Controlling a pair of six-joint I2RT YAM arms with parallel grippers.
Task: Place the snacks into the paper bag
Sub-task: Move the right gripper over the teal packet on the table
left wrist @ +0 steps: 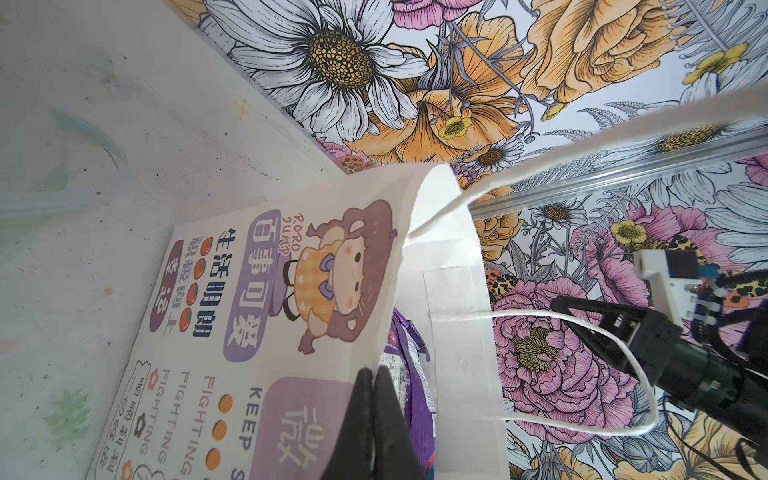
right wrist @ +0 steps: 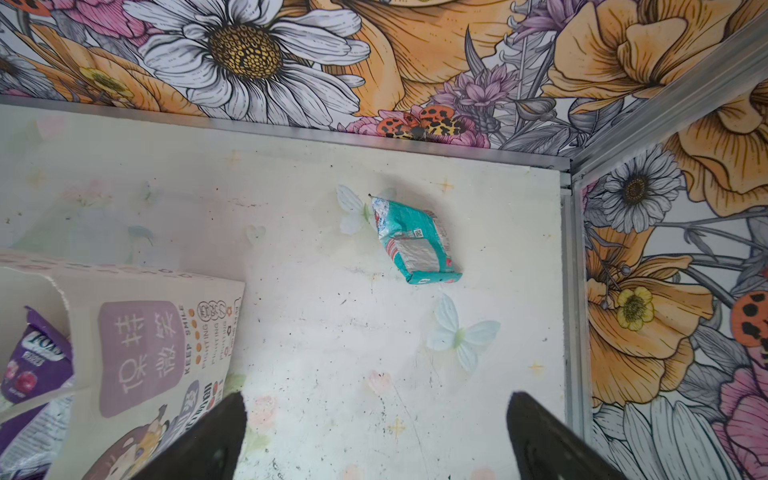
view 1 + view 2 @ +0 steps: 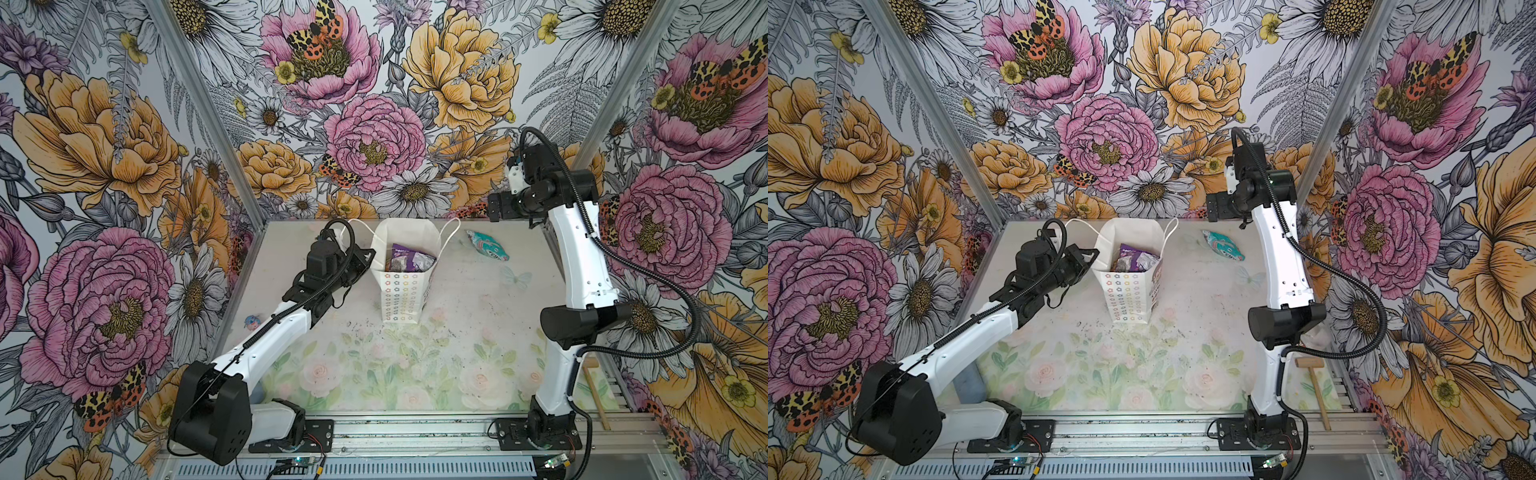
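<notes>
The white paper bag [image 3: 401, 295] [image 3: 1129, 299] stands upright at the middle back of the table with its mouth open. A purple snack [image 3: 409, 257] [image 3: 1133, 259] [image 1: 409, 374] lies inside it among other crinkly packets. My left gripper [image 3: 372, 251] [image 3: 1096, 250] [image 1: 371, 372] is shut on the bag's left rim. A teal snack [image 3: 487, 245] [image 3: 1223, 245] [image 2: 415, 241] lies on the table to the right of the bag, near the back wall. My right gripper [image 3: 494, 208] [image 3: 1214, 208] [image 2: 376, 399] hangs high above that packet, open and holding nothing.
A small wooden mallet [image 3: 596, 395] [image 3: 1316, 390] lies at the front right beside the right arm's base. A small blue-and-pink item [image 3: 252, 321] sits at the table's left edge by the left arm. The back wall and the right wall rail [image 2: 575, 291] stand close to the teal packet.
</notes>
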